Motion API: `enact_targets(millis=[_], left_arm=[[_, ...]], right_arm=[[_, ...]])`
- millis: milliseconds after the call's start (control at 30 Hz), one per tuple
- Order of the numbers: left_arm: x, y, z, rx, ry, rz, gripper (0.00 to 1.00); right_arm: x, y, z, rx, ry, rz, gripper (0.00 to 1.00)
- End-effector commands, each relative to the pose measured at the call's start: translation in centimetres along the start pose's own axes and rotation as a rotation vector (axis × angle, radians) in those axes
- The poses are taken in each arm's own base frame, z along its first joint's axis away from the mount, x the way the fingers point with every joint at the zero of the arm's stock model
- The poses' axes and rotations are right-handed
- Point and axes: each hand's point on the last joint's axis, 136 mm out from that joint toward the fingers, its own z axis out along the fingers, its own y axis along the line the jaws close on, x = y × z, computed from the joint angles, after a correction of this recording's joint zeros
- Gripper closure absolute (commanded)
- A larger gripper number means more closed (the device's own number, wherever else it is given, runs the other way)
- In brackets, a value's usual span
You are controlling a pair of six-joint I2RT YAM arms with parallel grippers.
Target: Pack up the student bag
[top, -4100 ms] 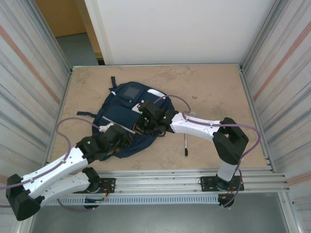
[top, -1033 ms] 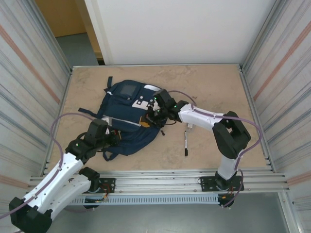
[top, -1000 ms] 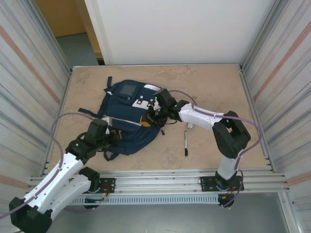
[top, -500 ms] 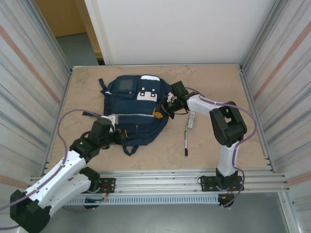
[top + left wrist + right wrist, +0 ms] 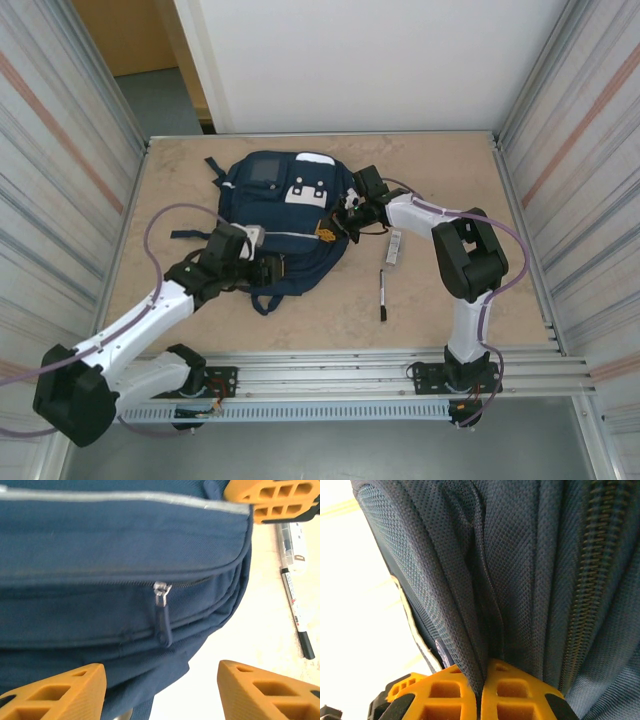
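Navy blue fabric backpack, the student bag (image 5: 285, 215), turned and shifted on tabletop (image 5: 450, 300). Left hand (image 5: 160, 692) just released, jaws apart, facing bag's front-pocket zipper pull (image 5: 163, 622). Right hand (image 5: 480, 692) still pinches bag's right edge. Judgement: unzipping next.

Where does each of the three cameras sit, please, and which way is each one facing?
Top external: above and behind the bases, looking down on the table, both arms and the student bag.
Left wrist: on the left arm, facing the bag's zip pull past the open left gripper.
Right wrist: on the right arm, close against bag fabric pinched in the right gripper.
Shared: top and left wrist both show the pen.
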Motion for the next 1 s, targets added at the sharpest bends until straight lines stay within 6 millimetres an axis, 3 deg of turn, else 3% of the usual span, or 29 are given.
enact_targets(millis=[0,167,267,367,433,500,600,700,767,967], left_arm=[[-1.5,-0.6,0.5,-0.041,-0.011,0.076,0.38],[-2.0,-0.4,2.4,-0.168,0.057,0.119,0.38],[-2.0,1.0,3.4,-0.268,0.086,0.088,0.42],[-2.0,2.3,4.1,-0.354,0.104,0.062,0.51],[-1.7,2.0,4.7,-0.332,0.123,0.053,0.61],[-1.2,1.4,5.1,-0.301,0.138,0.039,0.61],[-0.6,1.2,5.3,-0.286,0.143,0.025,0.65],[-0.1,1.9,5.5,-0.306,0.137,0.019,0.89],[0.0,2.5,5.3,-0.328,0.136,0.023,1.00],[0.0,3.6,3.6,-0.360,0.128,0.079,1.00]], right_arm=[[-0.1,1.5,-0.3,-0.014,-0.007,-0.050,1.00],[0.4,1.8,-0.2,-0.018,0.001,-0.056,1.00],[0.7,2.2,-0.2,-0.029,0.015,-0.060,1.00],[0.8,2.2,-0.3,-0.027,0.007,-0.066,1.00],[1.0,2.3,-0.2,-0.032,0.014,-0.070,1.00],[1.0,2.4,-0.4,-0.037,0.018,-0.070,1.00],[0.8,2.4,-0.5,-0.032,0.003,-0.074,1.00],[0.8,2.6,-0.4,-0.039,0.014,-0.071,1.00],[0.8,2.5,-0.5,-0.037,0.009,-0.070,1.00],[-0.4,2.6,-1.6,-0.042,0.014,-0.091,0.96]])
